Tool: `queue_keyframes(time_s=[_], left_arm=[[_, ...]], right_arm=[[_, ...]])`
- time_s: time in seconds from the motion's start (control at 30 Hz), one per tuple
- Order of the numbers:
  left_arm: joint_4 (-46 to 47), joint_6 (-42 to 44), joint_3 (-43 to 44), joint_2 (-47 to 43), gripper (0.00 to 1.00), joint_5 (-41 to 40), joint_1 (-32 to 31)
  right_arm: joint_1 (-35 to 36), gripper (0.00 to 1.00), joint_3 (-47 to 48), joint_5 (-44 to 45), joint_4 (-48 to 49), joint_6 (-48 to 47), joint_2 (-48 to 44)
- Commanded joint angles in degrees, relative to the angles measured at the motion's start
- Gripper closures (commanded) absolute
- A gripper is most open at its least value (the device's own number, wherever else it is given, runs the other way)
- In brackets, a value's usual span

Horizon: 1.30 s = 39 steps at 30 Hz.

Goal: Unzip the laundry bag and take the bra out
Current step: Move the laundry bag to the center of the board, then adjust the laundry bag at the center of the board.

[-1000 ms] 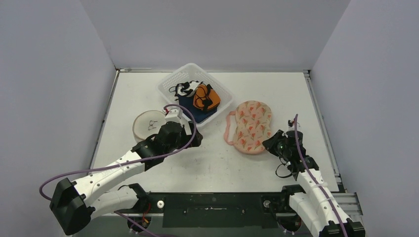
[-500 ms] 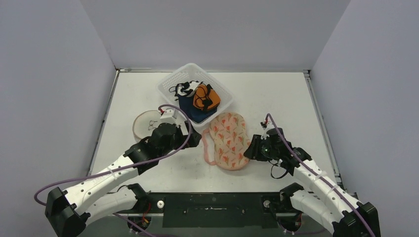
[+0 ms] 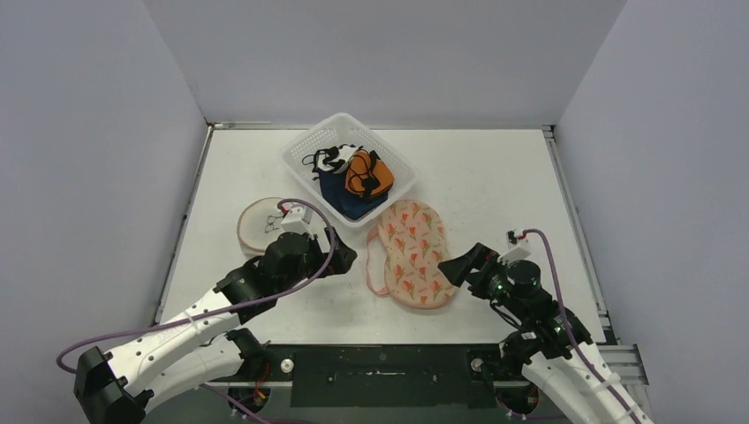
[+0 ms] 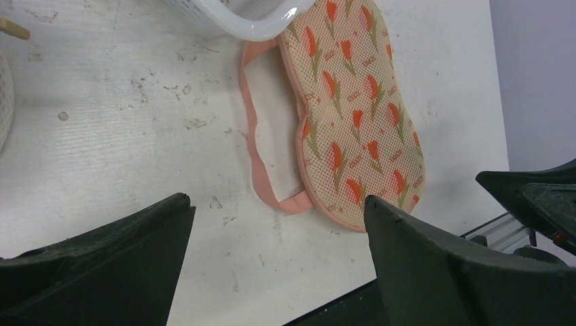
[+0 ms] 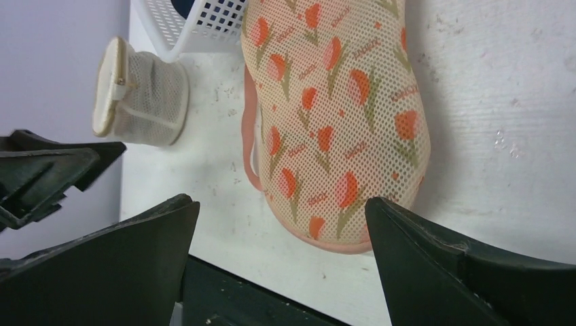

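While both arms reach in from the six o'clock edge of the table point(image 3: 495, 177), neither one holds anything. Taking the laundry bag point(image 3: 413, 253) as the middle of the dial, the right gripper point(image 3: 452, 267) hangs just beside it at four o'clock, with its fingers spread wide. In its wrist view, the right gripper point(image 5: 280, 204) frames the bag's near end point(image 5: 339, 115) without touching it. The left gripper point(image 3: 346, 257) sits at nine o'clock, a little apart from the bag. It is parted just as widely point(image 4: 275, 202), with bare tabletop and the bag point(image 4: 353, 115) showing between the fingers.

The bag is a peach mesh pouch printed with orange tulips, lying flat with its long axis running from six to twelve. A pink band point(image 3: 375, 265) loops out from its nine o'clock side onto the table. Whether the zip is open cannot be told, and the bra cannot be made out through the mesh.

Farther off, between nine and ten o'clock, a round white mesh pouch point(image 3: 262, 223) rests on the table. At eleven o'clock stands a white basket point(image 3: 391, 201), its near corner just against the bag's far end. It holds an orange garment point(image 3: 366, 174), a navy one point(image 3: 340, 196) and a white-and-black piece point(image 3: 329, 159).
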Motion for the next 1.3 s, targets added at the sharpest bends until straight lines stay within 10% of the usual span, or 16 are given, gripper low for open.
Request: queue_keyframes(time_s=[0.0,0.63,1.03,1.27], left_arm=[[2.94,-3.29,-1.8,-2.0,0.04,-1.38,-1.52],[6.23,-7.48,-2.65,2.75,0.04,-2.14,-7.59],[13.52,-8.97,-1.06,13.43,0.03,-4.37,-15.8],[14.52,-11.34,-3.78,12.62,0.03,-5.01,-16.98]], right_arm=[[0.76,0.0,-6.52,2.29,-0.17,13.8,-7.92],[4.43,0.1,-7.99,16.05,8.47,12.44,7.11],[4.2,0.02,-11.08,9.44,27.21,8.43,21.97],[11.01,0.28,-15.06,6.87,36.23,15.27,22.8]])
